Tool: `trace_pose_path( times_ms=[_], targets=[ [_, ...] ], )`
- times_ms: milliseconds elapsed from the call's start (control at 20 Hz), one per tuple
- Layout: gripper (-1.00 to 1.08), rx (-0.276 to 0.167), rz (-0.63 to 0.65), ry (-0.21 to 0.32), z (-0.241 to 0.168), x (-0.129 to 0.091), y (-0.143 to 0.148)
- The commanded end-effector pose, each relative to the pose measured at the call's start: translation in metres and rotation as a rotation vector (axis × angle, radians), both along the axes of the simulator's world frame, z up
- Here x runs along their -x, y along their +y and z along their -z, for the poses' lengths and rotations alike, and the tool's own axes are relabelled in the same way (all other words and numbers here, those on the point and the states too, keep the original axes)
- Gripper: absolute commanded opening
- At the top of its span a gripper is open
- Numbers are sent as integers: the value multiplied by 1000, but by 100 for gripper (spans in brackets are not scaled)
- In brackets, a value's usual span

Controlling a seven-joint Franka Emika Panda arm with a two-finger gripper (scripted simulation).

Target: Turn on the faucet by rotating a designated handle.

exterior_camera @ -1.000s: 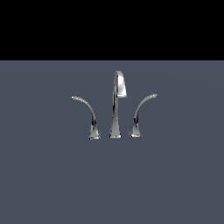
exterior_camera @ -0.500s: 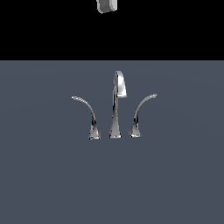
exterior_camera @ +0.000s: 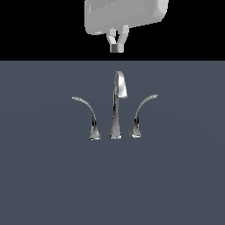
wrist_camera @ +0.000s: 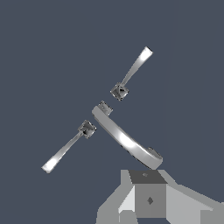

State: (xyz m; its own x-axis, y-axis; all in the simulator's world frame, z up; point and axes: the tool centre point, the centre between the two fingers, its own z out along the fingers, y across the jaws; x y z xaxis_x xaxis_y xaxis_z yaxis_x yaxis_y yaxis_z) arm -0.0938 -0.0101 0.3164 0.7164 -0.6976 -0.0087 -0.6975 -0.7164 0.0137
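Note:
The chrome faucet (exterior_camera: 116, 110) stands mid-scene on the flat grey surface (exterior_camera: 52, 176), its tall spout (exterior_camera: 118, 85) bent over at the head. The handle (exterior_camera: 143, 112) is the lever on the exterior view's right, with its tip slanting upward. The mirrored lever (exterior_camera: 88, 114) on the left has an upward-slanting tip too. My gripper (exterior_camera: 116, 47) hangs above the spout's head, apart from it, fingers together on nothing. The wrist view looks down on the spout (wrist_camera: 127, 140), the handle (wrist_camera: 133, 72), the other lever (wrist_camera: 65, 148) and my gripper (wrist_camera: 148, 194).
Only the plain grey surface surrounds the faucet. The arm's pale hand body (exterior_camera: 127, 15) fills the top of the exterior view against a black background.
The gripper has come down into the exterior view from the top: absent one second ago, only a fingertip half a second ago, now hand and fingers show. The faucet has not moved.

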Motion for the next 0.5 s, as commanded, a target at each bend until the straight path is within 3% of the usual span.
trace_pose_path(
  times_ms=[0, 450],
  targets=[
    [-100, 0, 71, -2, 15, -16, -7],
    [-100, 1, 331, -8, 70, -67, -45]
  ],
)
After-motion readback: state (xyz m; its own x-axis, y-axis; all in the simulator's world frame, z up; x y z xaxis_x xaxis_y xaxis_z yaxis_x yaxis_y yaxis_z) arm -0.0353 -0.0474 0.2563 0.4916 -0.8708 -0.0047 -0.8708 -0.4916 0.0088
